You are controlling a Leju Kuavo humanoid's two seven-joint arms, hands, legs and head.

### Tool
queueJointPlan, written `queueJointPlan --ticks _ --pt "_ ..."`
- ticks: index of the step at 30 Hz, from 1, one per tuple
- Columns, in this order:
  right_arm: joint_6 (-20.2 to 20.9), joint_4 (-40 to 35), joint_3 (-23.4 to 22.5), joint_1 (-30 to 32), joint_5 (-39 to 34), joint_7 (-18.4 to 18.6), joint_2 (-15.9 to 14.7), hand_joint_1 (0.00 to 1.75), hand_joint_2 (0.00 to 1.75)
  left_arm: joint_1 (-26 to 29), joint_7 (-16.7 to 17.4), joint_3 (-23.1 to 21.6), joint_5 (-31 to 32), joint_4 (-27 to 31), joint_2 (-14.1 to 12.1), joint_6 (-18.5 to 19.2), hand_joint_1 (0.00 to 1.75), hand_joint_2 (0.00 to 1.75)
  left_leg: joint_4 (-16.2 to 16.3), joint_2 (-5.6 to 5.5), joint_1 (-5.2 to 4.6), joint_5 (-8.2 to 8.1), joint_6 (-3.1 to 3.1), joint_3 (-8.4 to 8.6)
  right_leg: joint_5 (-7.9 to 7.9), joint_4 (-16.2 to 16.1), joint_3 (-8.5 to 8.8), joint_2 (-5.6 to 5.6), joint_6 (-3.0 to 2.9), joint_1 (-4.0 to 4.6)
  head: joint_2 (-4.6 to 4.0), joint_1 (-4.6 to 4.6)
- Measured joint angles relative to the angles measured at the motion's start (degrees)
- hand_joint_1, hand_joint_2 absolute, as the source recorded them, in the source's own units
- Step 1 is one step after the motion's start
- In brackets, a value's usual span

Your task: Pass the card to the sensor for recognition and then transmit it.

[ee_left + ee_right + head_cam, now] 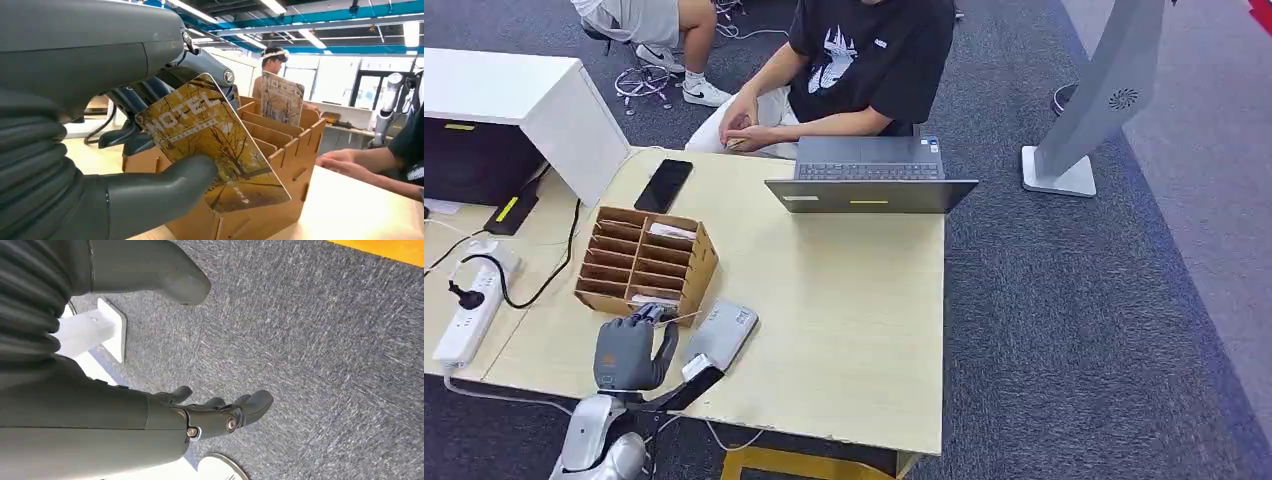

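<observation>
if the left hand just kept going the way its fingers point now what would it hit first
Most likely the cardboard slot box: the left hand holds the hotel card right at its near edge, fingers aimed into it. Depth is hard to judge.

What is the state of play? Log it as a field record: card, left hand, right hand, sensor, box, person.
card: hotel key card, pinched by the left hand, beside the box
left hand: holds the card by thumb and fingers
right hand: hangs over grey carpet, holds nothing
sensor: grey card reader on the table, right of the left hand
box: cardboard slotted organizer, another card standing in it
person: seated behind the laptop
</observation>
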State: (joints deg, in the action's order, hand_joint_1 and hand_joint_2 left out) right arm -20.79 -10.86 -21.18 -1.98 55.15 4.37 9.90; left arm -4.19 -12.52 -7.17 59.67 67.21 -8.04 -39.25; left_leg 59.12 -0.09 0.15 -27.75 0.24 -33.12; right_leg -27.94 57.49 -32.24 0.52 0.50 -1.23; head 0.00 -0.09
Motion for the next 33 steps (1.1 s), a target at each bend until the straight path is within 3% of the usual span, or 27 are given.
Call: queueJointPlan --ticks 33 --pt "0.00 0.00 -0.37 -0.07 0.04 -0.33 0.57 0.00 1.75 -2.34 -1.86 -1.90 -2.73 -6.69 1.92 1.53 1.75 1.75 0.00 0.00 0.00 0.00 0.00 0.00 0.00 0.00 0.00 0.00 0.00 0.00 0.00 -0.02"
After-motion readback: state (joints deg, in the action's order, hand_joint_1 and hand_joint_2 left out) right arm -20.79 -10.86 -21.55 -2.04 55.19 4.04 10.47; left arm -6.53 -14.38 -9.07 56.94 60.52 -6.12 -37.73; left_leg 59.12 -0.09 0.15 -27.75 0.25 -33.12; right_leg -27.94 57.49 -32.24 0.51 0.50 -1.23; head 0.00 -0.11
